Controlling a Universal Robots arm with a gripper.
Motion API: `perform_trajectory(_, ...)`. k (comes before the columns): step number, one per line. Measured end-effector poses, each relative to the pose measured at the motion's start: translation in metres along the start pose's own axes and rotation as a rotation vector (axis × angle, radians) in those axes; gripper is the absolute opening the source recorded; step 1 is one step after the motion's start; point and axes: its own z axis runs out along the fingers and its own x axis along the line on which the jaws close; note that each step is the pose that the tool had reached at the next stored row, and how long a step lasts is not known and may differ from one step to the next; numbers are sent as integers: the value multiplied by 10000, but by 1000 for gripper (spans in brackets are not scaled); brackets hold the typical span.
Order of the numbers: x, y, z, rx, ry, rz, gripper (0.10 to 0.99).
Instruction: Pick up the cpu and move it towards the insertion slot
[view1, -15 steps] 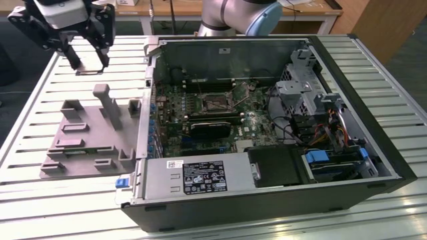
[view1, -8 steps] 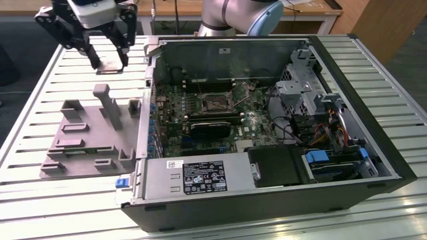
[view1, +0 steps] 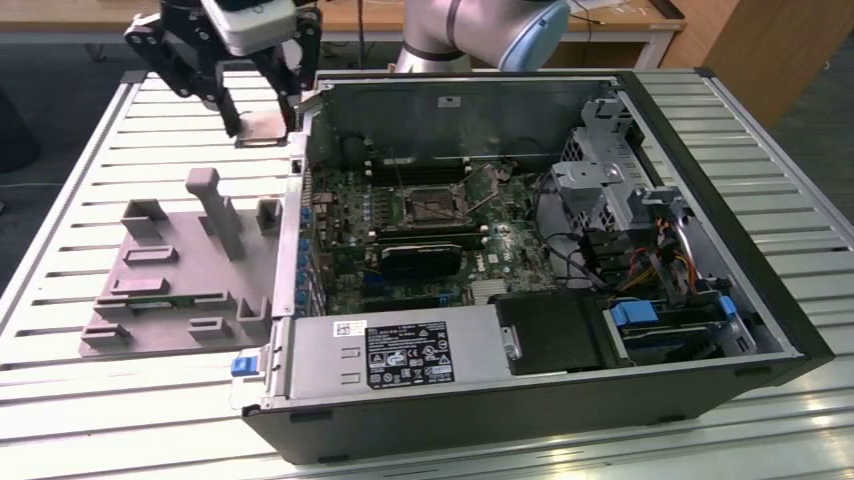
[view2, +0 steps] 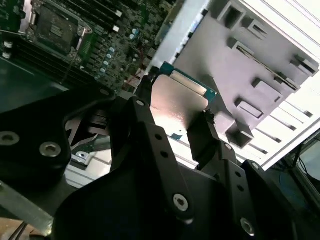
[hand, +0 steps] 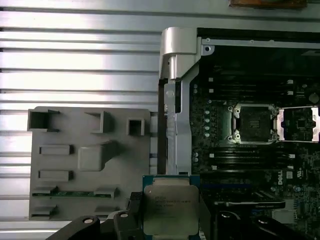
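Gripping the cpu by two opposite edges, the end effector has its black fingers closed on the chip and holds it in the air above the slatted worktop, just outside the open computer case. A grey holder tray lies below, beside the case. Inside, the insertion slot sits uncovered on the green circuit board, well apart from the chip.
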Motion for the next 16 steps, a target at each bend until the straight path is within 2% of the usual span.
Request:
perform_trajectory(1,-88,1,3,0,0,1,533)
perform_trajectory(4,-223,1,10,-1,0,0,533)
perform_trajectory(5,-316,2,13,0,0,2,533)
perform_trajectory(16,-814,5,36,0,0,1,533)
